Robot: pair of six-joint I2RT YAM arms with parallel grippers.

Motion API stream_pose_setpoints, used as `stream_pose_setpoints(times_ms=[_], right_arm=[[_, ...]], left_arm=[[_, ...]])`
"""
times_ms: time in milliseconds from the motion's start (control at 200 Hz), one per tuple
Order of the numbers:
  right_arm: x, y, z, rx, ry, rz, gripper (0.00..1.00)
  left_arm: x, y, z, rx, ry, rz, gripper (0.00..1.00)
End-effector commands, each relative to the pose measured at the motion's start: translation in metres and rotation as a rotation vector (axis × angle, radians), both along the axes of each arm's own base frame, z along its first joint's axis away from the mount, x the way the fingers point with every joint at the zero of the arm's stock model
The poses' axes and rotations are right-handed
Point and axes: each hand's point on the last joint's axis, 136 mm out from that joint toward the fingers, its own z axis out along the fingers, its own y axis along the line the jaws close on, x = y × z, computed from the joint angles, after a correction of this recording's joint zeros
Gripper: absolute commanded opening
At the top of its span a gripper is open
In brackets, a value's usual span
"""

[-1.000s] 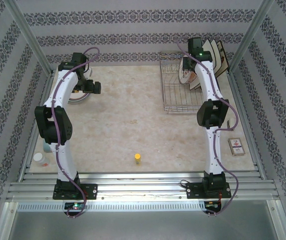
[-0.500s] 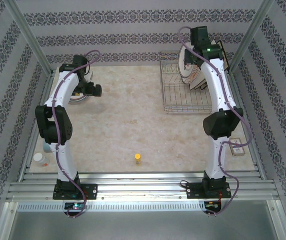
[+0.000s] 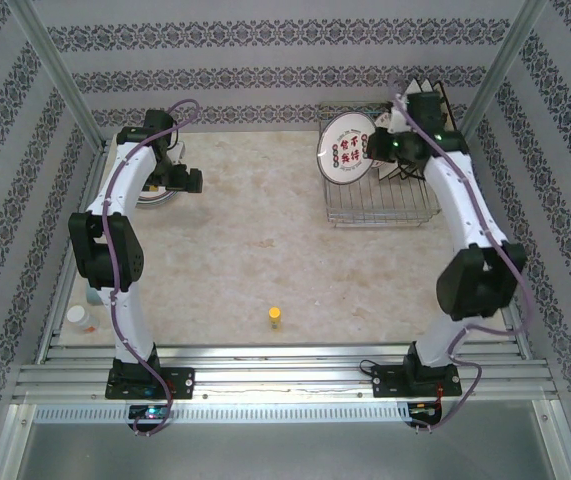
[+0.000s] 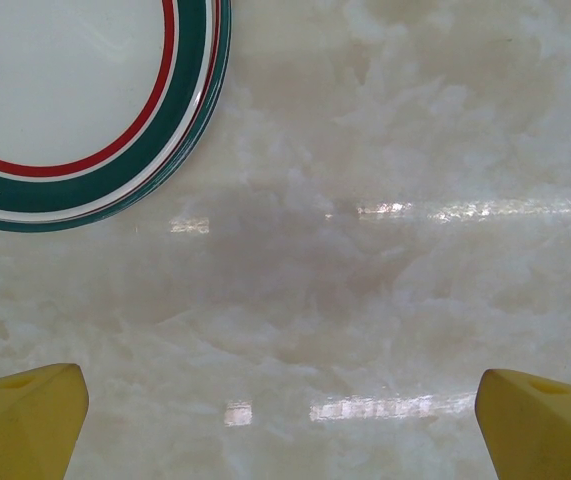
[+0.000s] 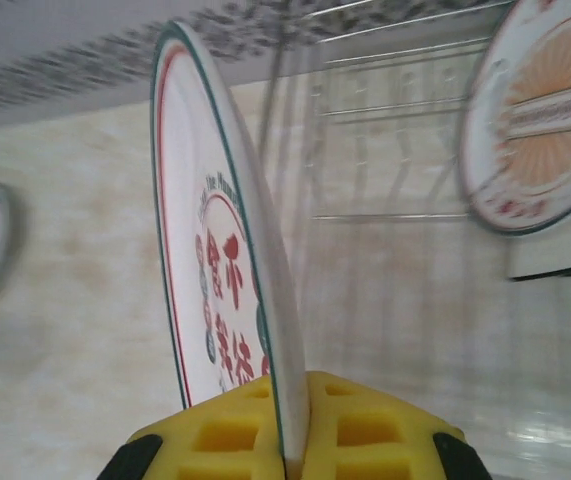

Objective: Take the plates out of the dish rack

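Plate (image 3: 344,148) risen from rack (image 3: 377,208) — right jaws clamp its rim, left jaws wide.

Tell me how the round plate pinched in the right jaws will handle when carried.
The round plate looks rigid and glazed, so probably slippery; held only at its rim, it may pivot or slide. It is likely heavy for such an edge pinch and would probably chip or break if dropped.
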Motion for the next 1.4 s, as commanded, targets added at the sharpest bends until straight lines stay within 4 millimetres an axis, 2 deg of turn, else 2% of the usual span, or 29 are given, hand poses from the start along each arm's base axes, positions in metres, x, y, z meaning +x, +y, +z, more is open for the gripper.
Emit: stream_pose_setpoints(times_ms=[0, 100, 200, 315, 350, 380, 435, 495, 595, 759, 989, 1209, 1314, 1399], right_arm=[[-0.013, 0.047, 0.054, 0.413, -0.172, 0.243, 0.0], [-0.023, 0.061, 0.033, 0.509, -0.147, 0.293, 0.0], [-0.026, 0.07, 0.009, 0.53, -0.116, 0.297, 0.0], [-0.027, 0.078, -0.007, 0.547, -0.092, 0.297, 0.0], [-0.027, 0.08, -0.011, 0.548, -0.087, 0.297, 0.0], [-0.027, 0.082, -0.013, 0.55, -0.085, 0.301, 0.0], [-0.027, 0.085, -0.015, 0.551, -0.078, 0.302, 0.0], [-0.027, 0.088, -0.017, 0.552, -0.071, 0.308, 0.0], [-0.027, 0.095, -0.017, 0.551, -0.065, 0.318, 0.0], [-0.024, 0.106, -0.018, 0.558, -0.055, 0.328, 0.0], [-0.022, 0.137, -0.012, 0.574, -0.047, 0.393, 0.0], [-0.016, 0.165, -0.009, 0.588, -0.031, 0.438, 0.0], [-0.013, 0.173, -0.007, 0.594, -0.03, 0.45, 0.0], [-0.011, 0.177, -0.006, 0.597, -0.031, 0.456, 0.0]], left_arm=[[-0.012, -0.002, 0.009, 0.016, 0.009, -0.004, 1.0], [-0.011, -0.001, 0.011, 0.02, 0.008, -0.005, 1.0], [-0.01, -0.001, 0.013, 0.02, 0.006, -0.006, 1.0], [-0.008, -0.007, 0.018, -0.011, -0.017, -0.016, 1.0], [-0.007, -0.016, 0.021, -0.059, -0.034, -0.034, 1.0], [-0.005, -0.032, 0.027, -0.148, -0.061, -0.071, 1.0], [0.001, -0.062, 0.046, -0.328, -0.144, -0.135, 1.0], [0.005, -0.085, 0.068, -0.48, -0.221, -0.173, 1.0], [0.01, -0.11, 0.1, -0.687, -0.303, -0.222, 1.0], [0.007, -0.143, 0.131, -0.983, -0.363, -0.303, 1.0], [0.008, -0.158, 0.118, -1.057, -0.344, -0.312, 1.0], [0.014, -0.173, 0.114, -1.103, -0.329, -0.33, 0.99], [0.014, -0.175, 0.113, -1.101, -0.328, -0.332, 0.96], [0.014, -0.176, 0.11, -1.103, -0.322, -0.33, 0.9]])
